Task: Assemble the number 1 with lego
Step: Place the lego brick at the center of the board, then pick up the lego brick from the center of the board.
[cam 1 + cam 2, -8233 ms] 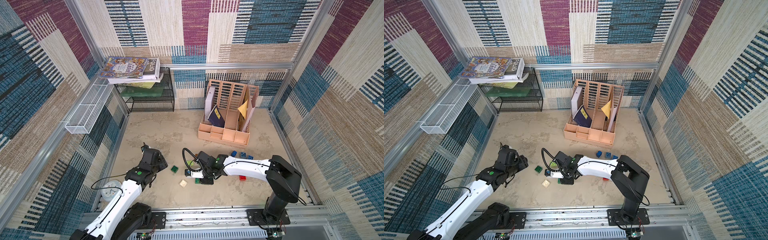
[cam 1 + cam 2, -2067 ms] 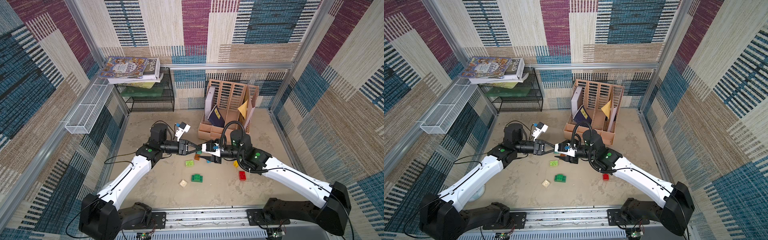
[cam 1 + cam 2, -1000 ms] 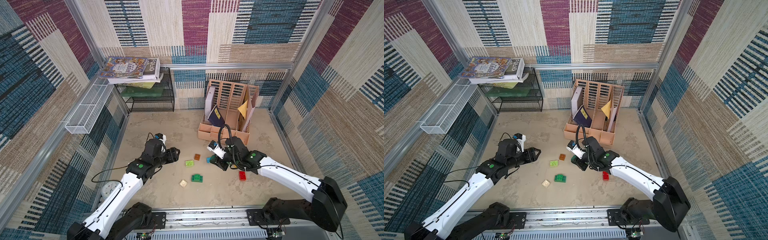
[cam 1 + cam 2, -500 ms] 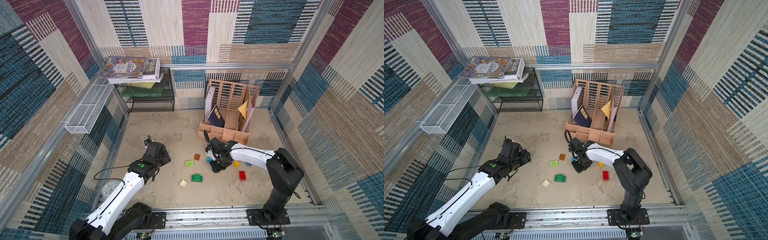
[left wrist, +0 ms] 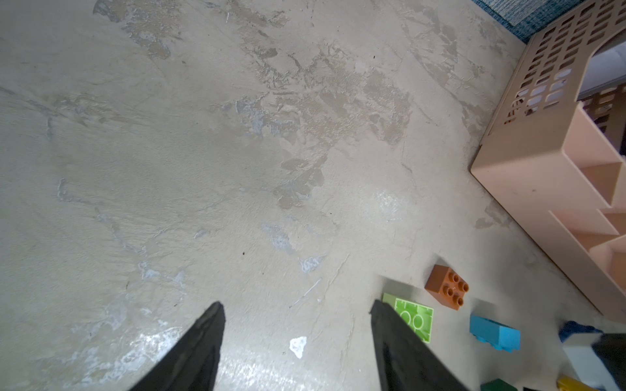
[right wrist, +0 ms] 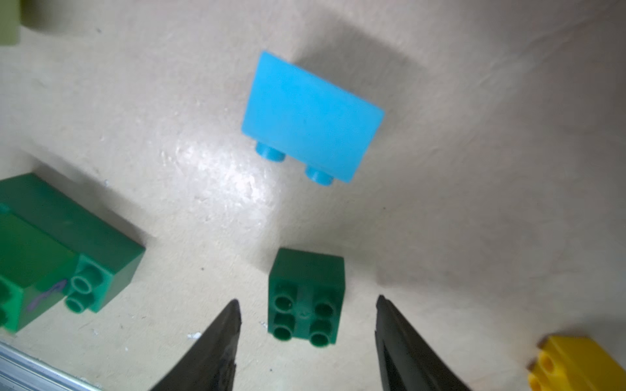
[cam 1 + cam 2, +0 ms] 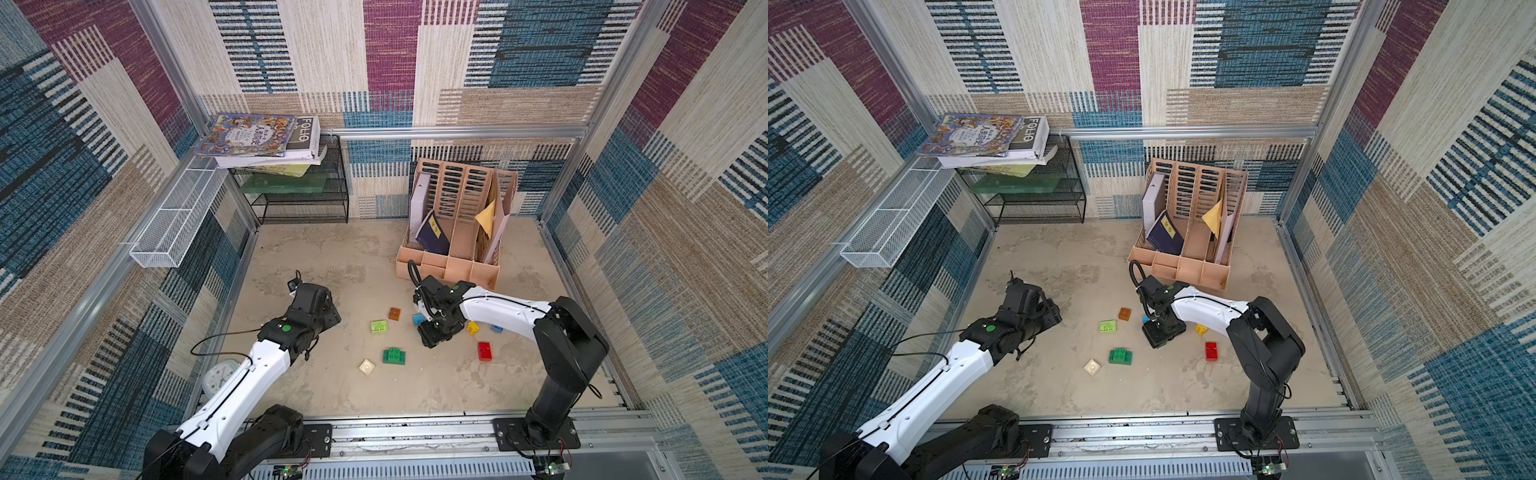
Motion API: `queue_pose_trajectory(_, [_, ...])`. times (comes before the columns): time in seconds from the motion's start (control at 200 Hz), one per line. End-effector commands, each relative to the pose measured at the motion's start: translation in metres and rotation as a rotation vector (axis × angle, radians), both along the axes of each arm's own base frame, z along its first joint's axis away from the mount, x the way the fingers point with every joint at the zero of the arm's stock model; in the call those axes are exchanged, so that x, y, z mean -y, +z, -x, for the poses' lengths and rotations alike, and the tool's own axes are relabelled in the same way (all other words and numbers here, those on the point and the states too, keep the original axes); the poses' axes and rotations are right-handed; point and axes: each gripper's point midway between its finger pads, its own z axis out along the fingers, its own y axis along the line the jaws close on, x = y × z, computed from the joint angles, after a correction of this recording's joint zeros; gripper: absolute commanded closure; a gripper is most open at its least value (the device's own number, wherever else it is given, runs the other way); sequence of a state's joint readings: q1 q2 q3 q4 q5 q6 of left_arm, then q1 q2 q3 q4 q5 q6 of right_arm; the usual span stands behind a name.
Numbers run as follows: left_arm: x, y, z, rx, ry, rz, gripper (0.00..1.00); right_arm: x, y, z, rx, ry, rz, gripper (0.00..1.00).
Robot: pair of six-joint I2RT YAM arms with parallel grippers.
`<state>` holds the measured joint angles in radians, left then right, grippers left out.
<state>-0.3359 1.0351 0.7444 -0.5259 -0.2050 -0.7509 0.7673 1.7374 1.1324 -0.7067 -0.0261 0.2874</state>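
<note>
My right gripper is open and low over the floor, with a small dark green lego brick standing free between its fingertips, studs toward the camera. A blue brick lies on its side just beyond, a larger dark green brick to one side and a yellow one to the other. In both top views the right gripper hides the small green brick. My left gripper is open and empty over bare floor, beside an upturned lime brick and a brown brick.
On the floor lie a cream brick, a red brick and a small blue brick. A peach file organizer stands behind the right arm. A black wire shelf with books is at the back left. A clock lies by the left wall.
My right gripper came down to the floor and opened, letting go of the small dark green brick. The left arm drew back to the left and has since held still.
</note>
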Motion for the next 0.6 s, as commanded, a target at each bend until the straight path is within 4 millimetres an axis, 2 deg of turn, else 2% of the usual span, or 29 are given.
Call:
queue_pose_trajectory(0.0, [0.004,0.002,-0.006,0.017,-0.015,0.017,0.28,-0.005,0.004,-0.002,0.049,0.032,-0.008,0.36])
queue_pose_trajectory(0.34, [0.003,-0.001,-0.006,0.01,-0.015,0.026,0.28,0.002,-0.009,-0.003,0.06,0.038,0.083,0.41])
queue_pose_trajectory(0.596, [0.002,0.0,-0.006,0.01,-0.018,0.028,0.28,-0.004,-0.012,-0.004,0.06,0.047,0.08,0.5])
